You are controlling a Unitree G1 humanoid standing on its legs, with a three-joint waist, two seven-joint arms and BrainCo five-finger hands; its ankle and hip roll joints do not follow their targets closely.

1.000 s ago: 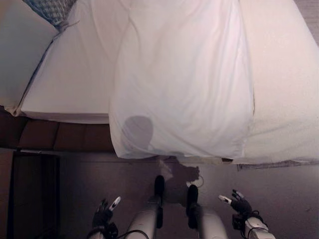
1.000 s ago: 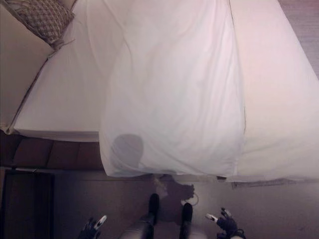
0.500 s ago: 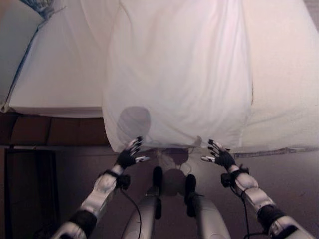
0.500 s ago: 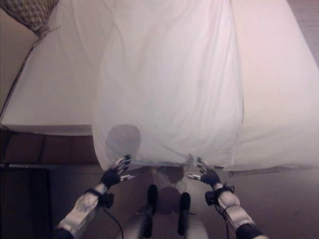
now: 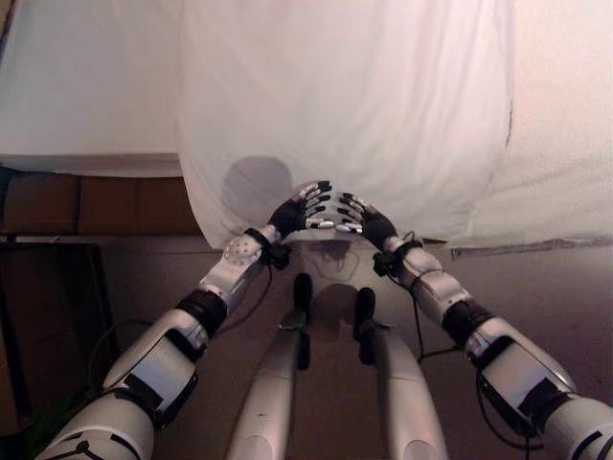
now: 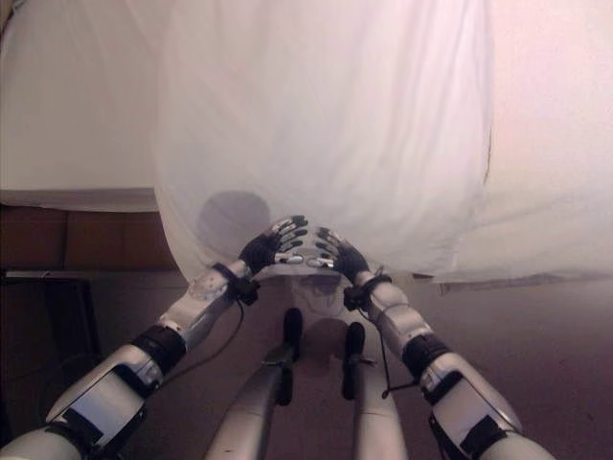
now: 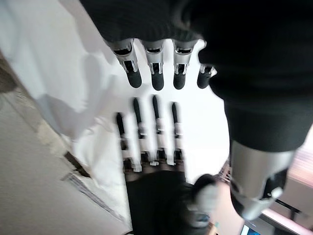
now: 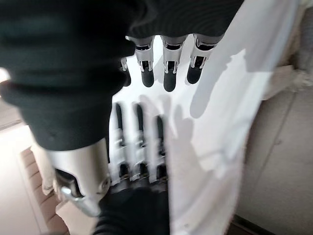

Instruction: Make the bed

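A white cover (image 5: 345,96) lies along the bed and hangs over its near edge. Both my hands hover over the cover's hanging end, just above its lower hem, near the middle. My left hand (image 5: 292,215) and right hand (image 5: 370,226) lie side by side with their fingertips almost meeting. Both are open, fingers straight and just off the cloth, gripping nothing. In the left wrist view my left hand's fingers (image 7: 156,73) point at the right hand (image 7: 151,142) over the white cloth. The right wrist view has my right hand's fingers (image 8: 166,68) facing the left hand (image 8: 139,147).
The mattress in a white sheet (image 5: 86,86) shows bare left of the cover. A textured white layer (image 5: 565,125) lies to the cover's right. The dark brown bed base (image 5: 86,203) runs under the mattress on the left. Grey floor (image 5: 575,297) spreads below the bed's edge.
Both hands have moved forward and slightly up to the cover's hanging end and come together in the middle. The camera has moved closer to the bed.
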